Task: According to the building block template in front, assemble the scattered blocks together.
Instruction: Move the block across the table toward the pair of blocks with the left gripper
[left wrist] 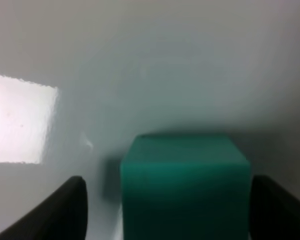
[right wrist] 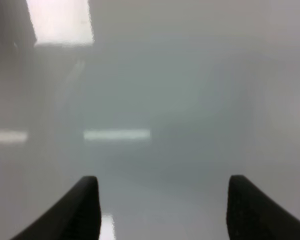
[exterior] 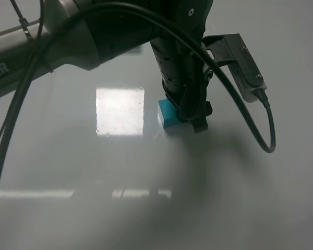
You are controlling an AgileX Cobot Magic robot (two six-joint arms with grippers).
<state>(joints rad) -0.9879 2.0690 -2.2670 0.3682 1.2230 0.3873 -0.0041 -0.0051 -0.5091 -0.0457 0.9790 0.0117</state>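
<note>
1. The only writing that can be read is three white letters, "PER", on the grey arm (exterior: 52,41) at the left edge of the high view. The rest of the word is cut off.
2. The table (exterior: 68,208) is smooth, pale and glossy, and it mirrors a square patch of light left of centre.
3. The left claw (exterior: 190,122) is black and hard-edged. It points down at the centre of the high view, with a grey metal bracket (exterior: 235,49) jutting out to its upper right.
4. A blue cube (exterior: 166,115) with sharp edges and flat faces sits on the table right at the claw's tips. It is on their left in the frame and partly covered by them.
5. In the left wrist view the left claw (left wrist: 165,215) is spread around the cube, which looks green there (left wrist: 185,180) (plain, matte, crisp corners). One finger (left wrist: 60,212) is clear of it and the other is just beside its face, so it is not gripped.
6. The two views show one cube, not two.
7. The right claw (right wrist: 162,210) gapes wide and holds nothing. Its dark tapered fingers are well apart above the blurred table.
</note>
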